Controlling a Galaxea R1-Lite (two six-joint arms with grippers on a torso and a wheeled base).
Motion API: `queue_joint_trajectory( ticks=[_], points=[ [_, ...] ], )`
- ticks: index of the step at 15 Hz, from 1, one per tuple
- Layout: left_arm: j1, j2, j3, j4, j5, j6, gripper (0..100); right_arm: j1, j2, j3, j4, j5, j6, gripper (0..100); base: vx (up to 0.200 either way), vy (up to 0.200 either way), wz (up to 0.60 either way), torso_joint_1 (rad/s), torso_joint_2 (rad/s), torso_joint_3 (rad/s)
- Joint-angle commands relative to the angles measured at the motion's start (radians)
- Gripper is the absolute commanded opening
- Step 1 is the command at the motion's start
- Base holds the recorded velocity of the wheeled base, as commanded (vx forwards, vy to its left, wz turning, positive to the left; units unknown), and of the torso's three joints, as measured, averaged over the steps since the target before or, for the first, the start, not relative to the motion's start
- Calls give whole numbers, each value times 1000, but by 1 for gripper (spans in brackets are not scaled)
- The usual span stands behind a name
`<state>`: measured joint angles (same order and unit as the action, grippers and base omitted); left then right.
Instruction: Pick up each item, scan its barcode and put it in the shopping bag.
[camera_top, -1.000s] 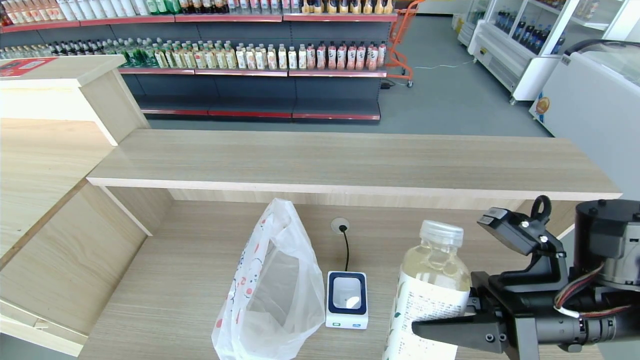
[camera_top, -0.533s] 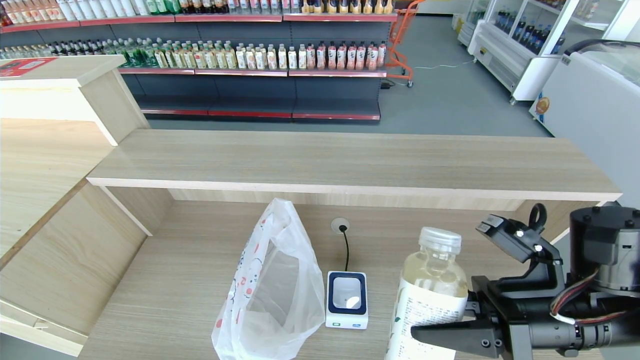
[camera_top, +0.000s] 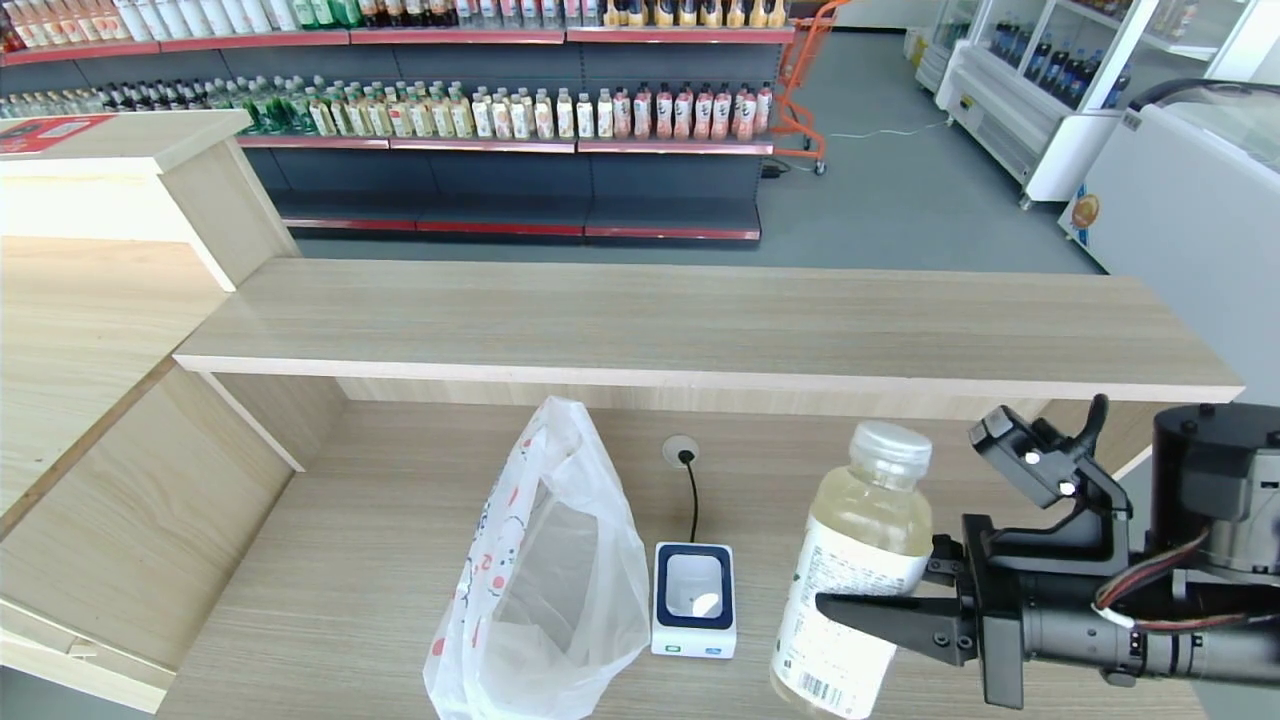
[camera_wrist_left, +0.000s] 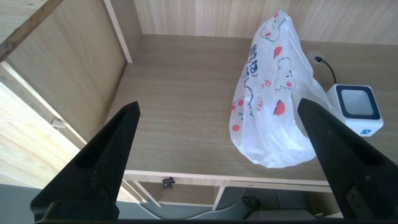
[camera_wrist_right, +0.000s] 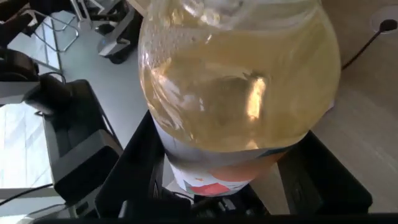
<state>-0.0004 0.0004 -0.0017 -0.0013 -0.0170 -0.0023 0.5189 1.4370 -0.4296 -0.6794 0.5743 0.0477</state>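
Your right gripper (camera_top: 868, 603) is closed around the bottle (camera_top: 862, 545) at its label, tilted, just right of the scanner (camera_top: 694, 598). It's full of liquid, so probably heavy, and the smooth plastic could slip; hold mid-body, not the cap. Left gripper (camera_wrist_left: 217, 121) is spread wide, holding nothing.

shopping bag (camera_top: 540, 580) left of scanner (camera_top: 694, 598), bottle (camera_top: 850, 590) right

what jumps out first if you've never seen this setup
The pale yellow drink bottle, tilted and gripped by the right end effector at the right of the counter, barcode low on its label. Next, the white shopping bag with red prints standing mid-counter, the barcode scanner just beside it.
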Motion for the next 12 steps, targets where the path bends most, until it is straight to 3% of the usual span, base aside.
queue_joint_trajectory(
  ticks=[1,2,3,5,6,8,12],
  points=[
    [0,0,0,1,0,-1,100,-14,-72,38,-8,-62,-29,0,0,0,0,0,0,0],
    [0,0,0,0,0,-1,100,-31,-81,45,-5,-85,-42,0,0,0,0,0,0,0],
    [0,0,0,0,0,-1,100,-91,-72,48,-11,-151,-223,0,0,0,0,0,0,0],
    [0,0,0,1,0,-1,100,-229,-47,17,-11,-134,-485,0,0,0,0,0,0,0],
    [0,0,0,0,0,-1,100,-257,-38,3,-9,-122,-585,0,0,0,0,0,0,0],
    [0,0,0,0,0,-1,100,-275,-35,9,-32,-128,-661,0,0,0,0,0,0,0],
    [0,0,0,0,0,-1,100,-278,-36,97,-239,-145,-821,0,0,0,0,0,0,0]
  ],
)
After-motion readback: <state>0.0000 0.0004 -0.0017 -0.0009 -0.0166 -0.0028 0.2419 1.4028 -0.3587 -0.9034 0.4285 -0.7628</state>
